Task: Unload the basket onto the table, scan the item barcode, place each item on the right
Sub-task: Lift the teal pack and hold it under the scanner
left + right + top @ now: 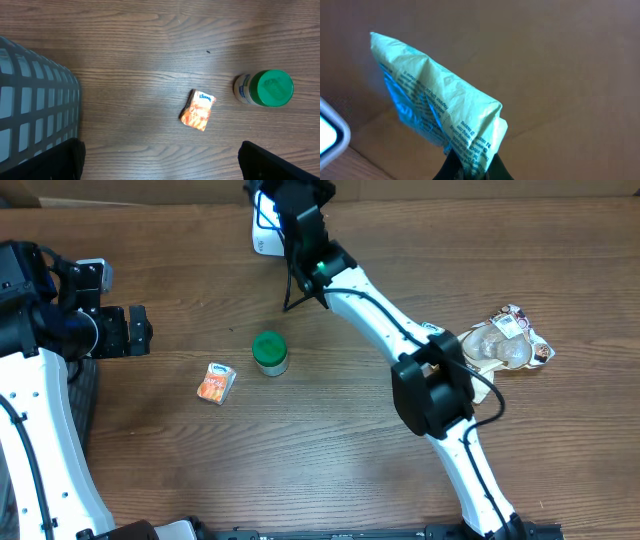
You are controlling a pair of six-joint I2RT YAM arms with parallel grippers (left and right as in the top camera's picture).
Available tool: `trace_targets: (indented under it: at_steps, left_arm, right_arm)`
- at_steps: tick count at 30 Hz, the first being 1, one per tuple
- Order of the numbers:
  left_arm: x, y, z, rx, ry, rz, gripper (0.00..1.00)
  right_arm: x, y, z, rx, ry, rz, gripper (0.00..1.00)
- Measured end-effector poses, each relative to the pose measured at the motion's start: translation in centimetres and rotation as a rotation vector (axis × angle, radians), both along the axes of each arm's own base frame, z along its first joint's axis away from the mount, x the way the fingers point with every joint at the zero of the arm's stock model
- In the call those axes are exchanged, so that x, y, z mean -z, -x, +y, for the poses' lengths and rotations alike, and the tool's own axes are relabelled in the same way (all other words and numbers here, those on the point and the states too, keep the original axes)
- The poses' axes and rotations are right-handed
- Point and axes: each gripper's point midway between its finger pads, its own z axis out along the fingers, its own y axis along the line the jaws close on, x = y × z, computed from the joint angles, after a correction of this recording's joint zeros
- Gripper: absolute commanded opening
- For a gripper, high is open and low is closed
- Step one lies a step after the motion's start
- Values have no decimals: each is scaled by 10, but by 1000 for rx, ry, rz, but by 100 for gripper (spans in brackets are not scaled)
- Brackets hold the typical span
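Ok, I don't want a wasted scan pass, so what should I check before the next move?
1. Right gripper shut on the green packet: ok.
2. Packet close to the white scanner: ok; it shows at the left edge of the right wrist view.
3. Barcode facing the scanner: cannot tell; only small print shows.
4. Packet flat enough to read: not ok; it is crumpled.
5. Left gripper open, empty and away from the scanner: ok.
6. Tissue pack and green-lidded jar apart from the right arm: ok.
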Motion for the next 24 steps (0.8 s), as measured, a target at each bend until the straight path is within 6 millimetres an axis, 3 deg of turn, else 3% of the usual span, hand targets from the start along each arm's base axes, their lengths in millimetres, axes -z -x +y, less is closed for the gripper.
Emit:
trace_targets:
  at_steps: [5,8,24]
  left_arm:
    - [0,0,0,0,0,0,99]
    - [0,0,0,0,0,0,100]
    - [0,0,0,0,0,0,100]
  right_arm:
    - [54,-7,5,-18,198,72,4]
    - [75,-8,6,-23,255,99,4]
    - [65,-10,4,1,260,51,4]
